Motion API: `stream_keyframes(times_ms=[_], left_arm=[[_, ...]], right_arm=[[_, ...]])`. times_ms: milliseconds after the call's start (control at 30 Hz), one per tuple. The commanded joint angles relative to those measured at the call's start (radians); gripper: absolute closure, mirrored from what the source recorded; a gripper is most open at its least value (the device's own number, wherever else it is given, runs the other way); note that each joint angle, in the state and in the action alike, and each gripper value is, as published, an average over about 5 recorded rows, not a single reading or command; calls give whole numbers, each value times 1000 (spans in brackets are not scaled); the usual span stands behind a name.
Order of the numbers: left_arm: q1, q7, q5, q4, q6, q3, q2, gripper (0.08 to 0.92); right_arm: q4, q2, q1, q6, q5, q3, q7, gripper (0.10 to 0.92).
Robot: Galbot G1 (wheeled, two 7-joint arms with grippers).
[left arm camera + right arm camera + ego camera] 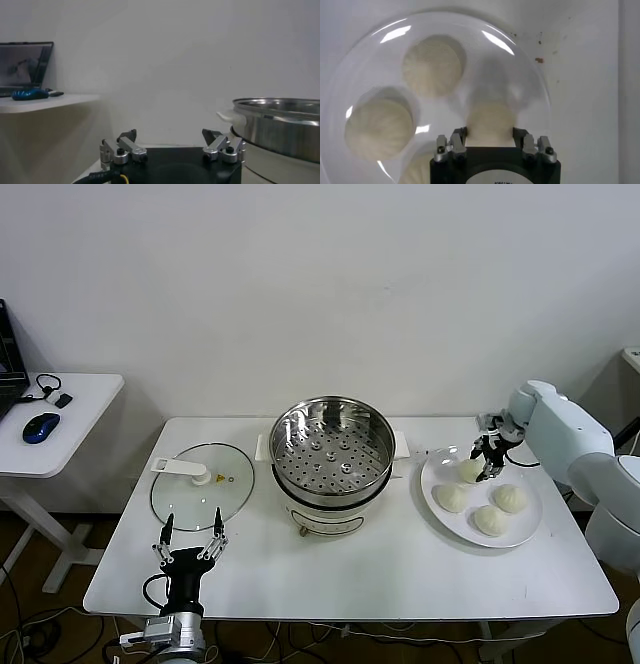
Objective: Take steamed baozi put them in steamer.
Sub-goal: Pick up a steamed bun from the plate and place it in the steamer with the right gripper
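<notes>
White wall behind, white table in front of me, a small side desk off to my left with a mouse on it. Centre of the table: the steamer, steel bowl open, perforated tray bare, no bun in it yet. Its glass lid lies flat on the table on my left side. To my right of the steamer, the white plate carries all four steamed baozi, close together.

Relation that matters: the far-left bun, the one farthest back on the plate, sits directly under my right gripper. From the wrist it shows between my fingers, one finger at each flank, dome toward the camera. Buns are round, so no long axis to line up on. Fingers are partly drawn in around it; contact looks made or very near, but I cannot call it a firm hold, and the bun rests on the plate, not lifted.

Right arm reaches in from my right side, wrist tipped down over the plate's far edge.

Left gripper is idle at the near table edge, below the lid, fingers level and spread wide, holding nothing. Right arm is plainly the nearer one.
</notes>
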Motion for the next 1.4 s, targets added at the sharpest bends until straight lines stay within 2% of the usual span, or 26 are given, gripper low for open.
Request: stream_keyframes(times_ms=[33,367,533,733,1000,1167,1400], left_arm=[[3,0,3,-7,3,-1,-31,177],[9,0,11,-14,2,1,-33,177],[8,-1,21,-13,2,8,-37,177],[10,-2,31,-18,2,17,-42,177],[18,-9,30,-28,-4,15,-43,177],[22,-16,28,-32,-6,12,-45,177],[26,-21,29,-36,-9,8,-49,177]], right_arm=[[152,-76,34,-10,41,-50,-6,405],[442,-217,255,-4,189,-291,-1,419],[692,-275,427,-1,249,-449,20,423],[882,-241,616,26,290,-578,54,423],[875,-85,681,175,288,-593,101,423],[799,26,665,356,223,-584,164,420],[678,158,569,551,73,-540,341,414]])
